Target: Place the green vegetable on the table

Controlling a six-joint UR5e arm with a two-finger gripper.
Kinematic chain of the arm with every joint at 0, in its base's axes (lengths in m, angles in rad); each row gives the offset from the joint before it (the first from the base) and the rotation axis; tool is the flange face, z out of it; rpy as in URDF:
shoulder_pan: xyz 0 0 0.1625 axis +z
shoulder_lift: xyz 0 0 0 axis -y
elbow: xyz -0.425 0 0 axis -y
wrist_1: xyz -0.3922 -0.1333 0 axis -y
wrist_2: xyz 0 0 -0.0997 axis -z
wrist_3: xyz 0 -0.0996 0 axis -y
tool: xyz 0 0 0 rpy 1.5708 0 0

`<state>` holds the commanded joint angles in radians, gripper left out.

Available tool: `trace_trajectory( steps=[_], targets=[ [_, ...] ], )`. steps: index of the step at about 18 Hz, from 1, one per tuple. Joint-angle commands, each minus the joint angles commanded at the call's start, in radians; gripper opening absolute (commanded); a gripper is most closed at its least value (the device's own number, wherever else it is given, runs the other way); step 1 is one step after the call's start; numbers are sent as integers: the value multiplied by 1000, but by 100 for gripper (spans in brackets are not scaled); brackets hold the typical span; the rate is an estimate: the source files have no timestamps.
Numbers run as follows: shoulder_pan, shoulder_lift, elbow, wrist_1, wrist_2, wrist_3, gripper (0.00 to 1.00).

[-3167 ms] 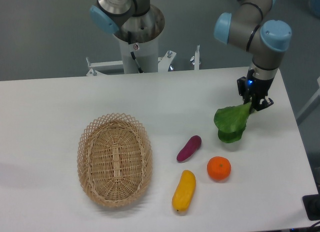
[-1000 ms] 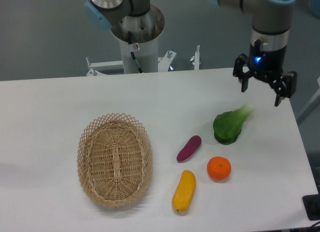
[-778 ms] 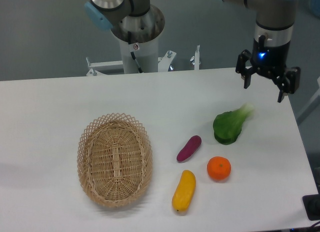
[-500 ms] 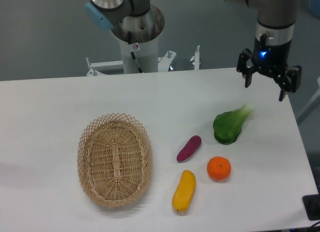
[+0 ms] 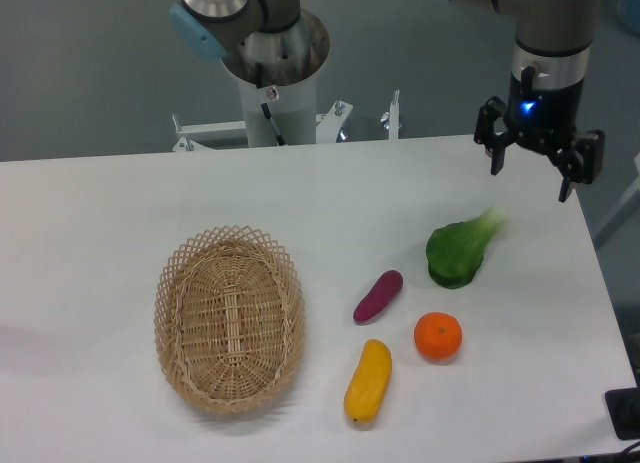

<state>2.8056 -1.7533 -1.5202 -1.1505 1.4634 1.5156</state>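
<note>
The green vegetable (image 5: 459, 249) lies flat on the white table (image 5: 120, 198) at the right, dark leaf toward the front, pale stalk pointing up-right. My gripper (image 5: 531, 178) hangs above and behind it near the table's far right edge, open, with nothing between its fingers. There is a clear gap between the fingertips and the vegetable.
An oval wicker basket (image 5: 229, 317) sits at the left-centre. A purple eggplant piece (image 5: 378, 295), a yellow oblong piece (image 5: 368, 380) and an orange (image 5: 438, 336) lie in front of the vegetable. The robot base (image 5: 272, 78) stands behind the table.
The gripper let go of the green vegetable, which now lies on the table. It then rose and drifted slightly right; over the last half second it barely moved.
</note>
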Motion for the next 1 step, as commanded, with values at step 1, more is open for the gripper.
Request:
trace_trajectory(
  steps=[1],
  targets=[
    [0,0,0,0,-2,0,100]
  ],
)
